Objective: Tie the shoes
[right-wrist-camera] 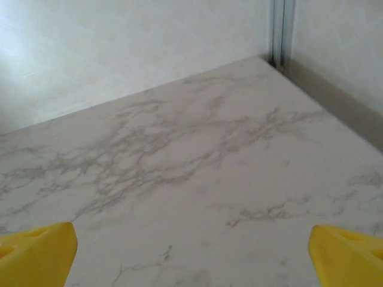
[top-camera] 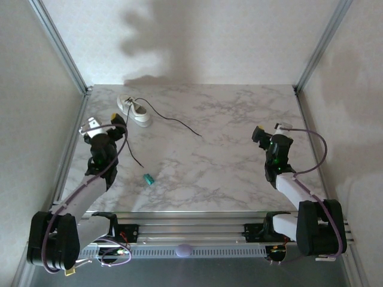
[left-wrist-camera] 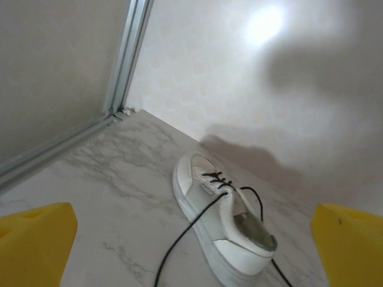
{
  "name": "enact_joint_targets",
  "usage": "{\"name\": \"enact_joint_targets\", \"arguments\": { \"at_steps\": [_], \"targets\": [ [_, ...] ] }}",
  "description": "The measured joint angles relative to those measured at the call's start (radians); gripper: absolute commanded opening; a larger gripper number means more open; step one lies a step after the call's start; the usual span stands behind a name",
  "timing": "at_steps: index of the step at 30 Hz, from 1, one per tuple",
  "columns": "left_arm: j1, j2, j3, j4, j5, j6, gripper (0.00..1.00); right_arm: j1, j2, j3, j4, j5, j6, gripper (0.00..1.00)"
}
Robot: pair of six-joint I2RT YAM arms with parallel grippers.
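Left gripper (top-camera: 118, 121): hanging high over the far-left part of the table (top-camera: 227, 155), jaws standing wide apart and gripping nothing.
Left fingers (left-wrist-camera: 36, 239): the yellow pads are sitting at the two lower corners of the wrist view, with marble showing between them.
Sneaker (top-camera: 133, 110): lying upright on its sole near the far-left corner, just beyond the left gripper's tips and not touching them; in the wrist view the sneaker (left-wrist-camera: 221, 221) is sitting between the pads, heel opening nearer the camera, toe pointing towards the back wall.
Laces (top-camera: 173, 121): lying loose and untied; one black strand is trailing right across the marble, another is running towards the near edge past the left gripper.
Right gripper (top-camera: 258, 133): hovering over the right side, jaws spread wide and carrying nothing, well apart from the sneaker.
Right fingers (right-wrist-camera: 36, 251): framing bare marble.
Teal object (top-camera: 148, 179): resting near the end of the nearer strand, towards the near edge.
Frame post (top-camera: 60, 45): standing at the far-left corner, close behind the sneaker.
In the way: the nearer strand is crossing the marble beside the left arm.
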Motion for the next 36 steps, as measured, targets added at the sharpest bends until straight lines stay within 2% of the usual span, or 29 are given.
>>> {"name": "enact_joint_targets", "arguments": {
  "at_steps": [5,9,11,13,16,19,22,26,36],
  "targets": [
    [-0.002,0.122,0.134,-0.185,0.075,-0.105,0.99,0.0,0.024,0.166,-0.288,-0.042,0.114,0.99],
    [-0.004,0.261,0.266,-0.324,0.143,-0.182,0.99,0.014,0.002,0.216,-0.381,-0.182,0.19,0.99],
    [-0.004,0.321,0.326,-0.374,0.17,-0.215,1.0,0.066,0.009,0.246,-0.446,-0.222,0.213,0.99],
    [-0.004,0.388,0.395,-0.428,0.194,-0.244,0.99,0.167,0.052,0.316,-0.538,-0.223,0.209,0.99],
    [-0.004,0.5,0.52,-0.518,0.215,-0.278,0.99,0.329,0.139,0.436,-0.652,-0.199,0.189,0.99],
    [-0.004,0.615,0.649,-0.603,0.222,-0.309,0.92,0.464,0.182,0.509,-0.747,-0.143,0.169,0.99],
    [-0.004,0.706,0.734,-0.657,0.223,-0.333,0.85,0.555,0.194,0.546,-0.82,-0.077,0.149,0.99],
    [-0.004,0.808,0.823,-0.724,0.22,-0.346,0.82,0.596,0.194,0.553,-0.887,-0.002,0.135,0.99],
    [-0.004,0.974,1.025,-0.843,0.219,-0.36,0.75,0.597,0.114,0.492,-0.972,0.097,0.136,0.99]
  ]
}}
